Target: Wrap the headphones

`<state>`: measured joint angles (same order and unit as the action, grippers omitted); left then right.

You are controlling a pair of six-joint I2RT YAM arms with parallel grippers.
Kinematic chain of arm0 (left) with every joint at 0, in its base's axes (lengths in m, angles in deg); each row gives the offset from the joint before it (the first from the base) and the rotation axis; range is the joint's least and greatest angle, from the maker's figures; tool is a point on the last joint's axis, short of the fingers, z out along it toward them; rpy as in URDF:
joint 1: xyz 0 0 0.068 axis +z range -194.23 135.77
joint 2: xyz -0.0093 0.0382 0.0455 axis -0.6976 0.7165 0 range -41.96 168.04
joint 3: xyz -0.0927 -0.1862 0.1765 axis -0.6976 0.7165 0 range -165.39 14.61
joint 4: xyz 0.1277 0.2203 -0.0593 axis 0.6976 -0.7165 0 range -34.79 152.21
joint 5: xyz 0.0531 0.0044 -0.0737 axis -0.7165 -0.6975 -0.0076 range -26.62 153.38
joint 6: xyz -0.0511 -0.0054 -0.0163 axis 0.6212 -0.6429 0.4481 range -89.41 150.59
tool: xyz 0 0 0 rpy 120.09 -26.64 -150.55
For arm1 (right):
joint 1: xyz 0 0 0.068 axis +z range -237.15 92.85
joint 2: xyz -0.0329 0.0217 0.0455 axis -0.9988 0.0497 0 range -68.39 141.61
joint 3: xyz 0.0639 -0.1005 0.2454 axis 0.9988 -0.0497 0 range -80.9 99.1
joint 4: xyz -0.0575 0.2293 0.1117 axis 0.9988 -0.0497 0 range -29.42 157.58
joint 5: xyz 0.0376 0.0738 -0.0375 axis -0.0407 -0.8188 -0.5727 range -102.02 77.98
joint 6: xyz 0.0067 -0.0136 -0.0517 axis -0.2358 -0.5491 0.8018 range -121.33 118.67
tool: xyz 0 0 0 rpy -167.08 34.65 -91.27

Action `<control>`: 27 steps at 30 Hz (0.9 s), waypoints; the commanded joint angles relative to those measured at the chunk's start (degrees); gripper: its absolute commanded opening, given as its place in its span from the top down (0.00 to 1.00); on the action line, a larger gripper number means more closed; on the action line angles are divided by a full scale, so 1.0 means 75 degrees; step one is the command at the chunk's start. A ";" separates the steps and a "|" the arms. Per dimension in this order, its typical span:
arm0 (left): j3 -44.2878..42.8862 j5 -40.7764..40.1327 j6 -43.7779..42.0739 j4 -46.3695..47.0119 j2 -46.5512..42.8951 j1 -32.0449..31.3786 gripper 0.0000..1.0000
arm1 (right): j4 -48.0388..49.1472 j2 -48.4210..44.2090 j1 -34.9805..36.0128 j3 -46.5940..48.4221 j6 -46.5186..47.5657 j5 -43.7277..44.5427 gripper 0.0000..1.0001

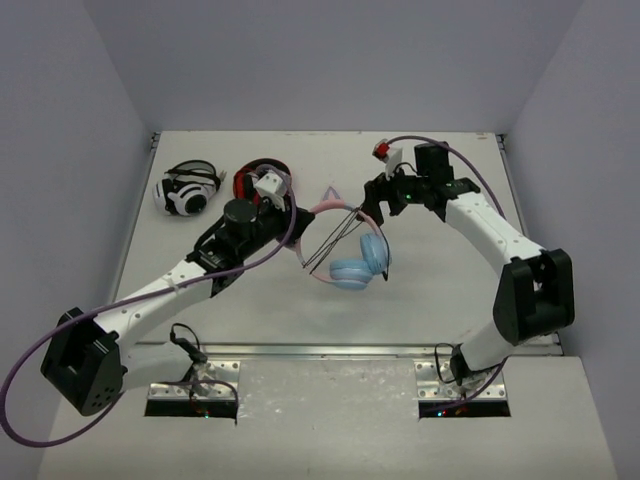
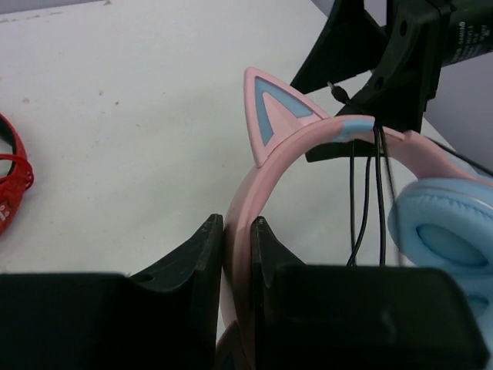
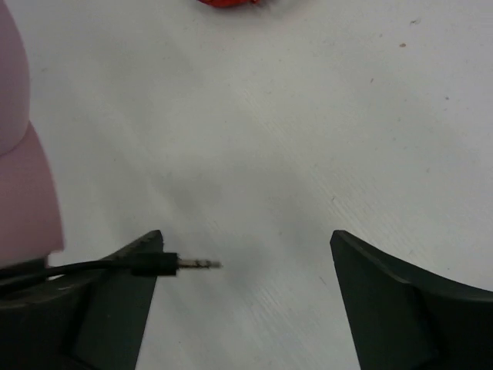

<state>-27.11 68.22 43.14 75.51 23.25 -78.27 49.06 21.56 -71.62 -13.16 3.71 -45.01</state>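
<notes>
Okay, the headphones sit mid-table between the two arms, with the pink headband toward the far side and the blue ear cups toward the near side. I can't tell whether the cups rest on the surface. The left gripper is pinched tight on the headband, one finger on each face, just below the cat ear. The right gripper is spread wide and clamps nothing. It sits at the top of the band beside the cat ear, and its own view shows pink at the left edge. The black cable drapes over the band next to the right gripper, and a few strands hang down beside the ear cup. From above, the strands cross the inside of the band arc diagonally. The plug pokes out past the inner edge of one right-gripper finger, loose, with its tip pointing into the gap. The red headphones lie far-left, partly under the left wrist, and the white headphones lie further left — both apart from the pink ones.
</notes>
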 commanded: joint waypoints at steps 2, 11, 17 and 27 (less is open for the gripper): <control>-0.0766 0.1276 0.0598 0.1613 0.0187 0.0308 1.00 | 0.0255 0.0334 -0.0429 0.0319 -0.0565 -0.0827 0.01; -0.1457 0.2530 0.0776 0.1661 0.0844 0.1339 1.00 | 0.0138 0.1213 -0.1098 0.0436 -0.1726 -0.0349 0.01; -0.2627 0.3747 -0.0380 0.0361 0.1640 0.2007 1.00 | -0.0575 0.1483 -0.1577 0.0869 -0.3013 0.1503 0.01; -0.3787 0.5847 -0.3230 -0.2340 0.2940 0.3062 0.99 | -0.1080 -0.0647 -0.1977 0.0436 -0.3239 0.1904 0.01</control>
<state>-49.93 103.78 28.19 65.63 43.29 -56.72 41.43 23.71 -87.05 -10.21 -20.42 -31.42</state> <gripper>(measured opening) 0.142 0.992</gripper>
